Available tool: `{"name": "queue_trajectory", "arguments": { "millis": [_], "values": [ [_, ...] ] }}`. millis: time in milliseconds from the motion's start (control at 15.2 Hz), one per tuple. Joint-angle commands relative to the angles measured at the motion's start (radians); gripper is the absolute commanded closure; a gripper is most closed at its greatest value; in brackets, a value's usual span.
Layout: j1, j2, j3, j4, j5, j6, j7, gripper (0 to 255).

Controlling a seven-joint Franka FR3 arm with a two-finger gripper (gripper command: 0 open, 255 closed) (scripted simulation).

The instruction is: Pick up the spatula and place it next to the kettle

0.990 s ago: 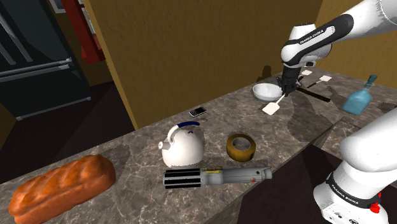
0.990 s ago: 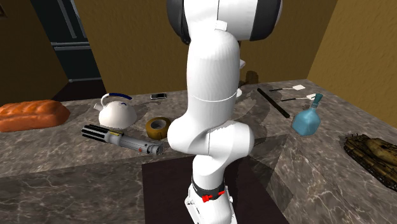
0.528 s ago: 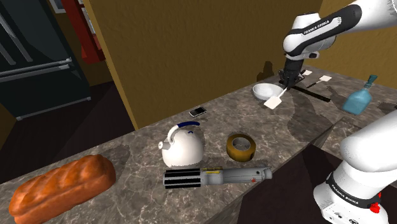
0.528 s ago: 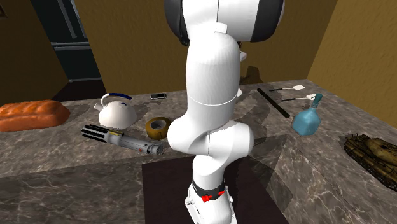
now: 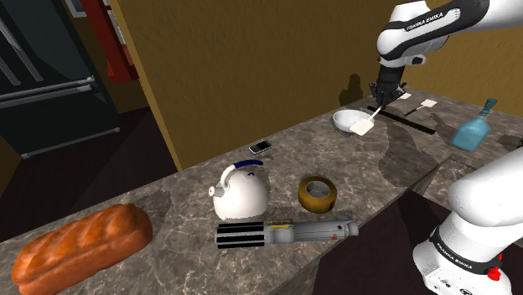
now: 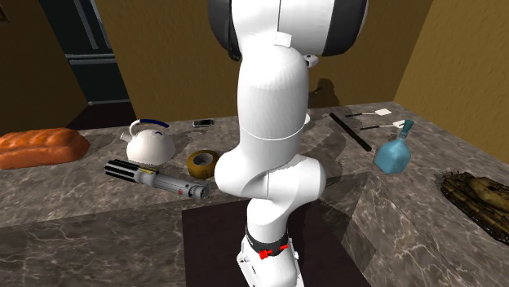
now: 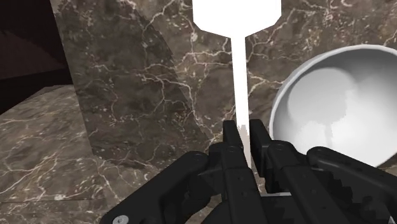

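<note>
The gripper [image 7: 240,130] pinches the spatula [image 7: 240,70] by its thin handle; it could perhaps swivel and clip the bowl [image 7: 337,102].

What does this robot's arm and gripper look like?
The arm has rounded white links with dark joints and FRANKA EMIKA lettering; red marks sit near its base. The gripper is all black, with two slim, flat fingers.

kettle [image 5: 240,192] between bread [image 5: 82,245] and tape [image 5: 318,194] | spatula [image 5: 362,127] just beside bowl [image 5: 344,122]
</note>
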Motion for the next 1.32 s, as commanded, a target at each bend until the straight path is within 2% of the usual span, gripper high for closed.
{"name": "queue_trajectory", "arguments": {
  "millis": [0,396,858,1254],
  "values": [
    [0.001,-0.007,0.001,0.023,0.001,-0.03,-0.001,255],
    [0.001,-0.022,0.003,0.084,0.003,-0.106,-0.005,255],
    [0.073,-0.003,0.117,0.104,0.034,-0.119,0.164,255],
    [0.131,0.054,0.211,0.164,0.054,-0.131,0.308,255]
  ]
}}
